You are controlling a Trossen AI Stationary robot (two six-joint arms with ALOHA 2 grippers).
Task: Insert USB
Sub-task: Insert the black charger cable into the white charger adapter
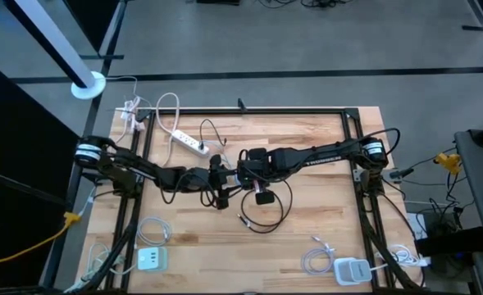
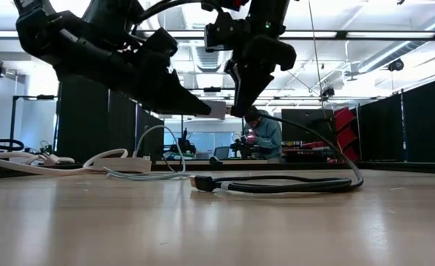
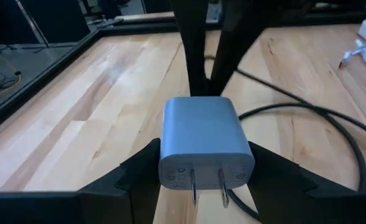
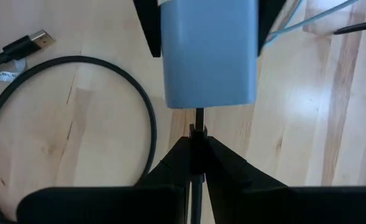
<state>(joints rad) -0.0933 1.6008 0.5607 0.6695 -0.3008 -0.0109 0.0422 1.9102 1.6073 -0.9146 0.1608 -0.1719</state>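
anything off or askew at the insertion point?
Nothing stands out. The left gripper holds the charger block square between its jaws, above the table. The right gripper, shut on the cable plug, lines up with the block's face. The cable's other end lies loose on the table.

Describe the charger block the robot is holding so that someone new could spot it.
Look above the middle of the wooden table, where the two arms meet. The left gripper clamps a pale blue-grey charger block in mid-air, its two prongs showing. The table's other chargers lie flat.
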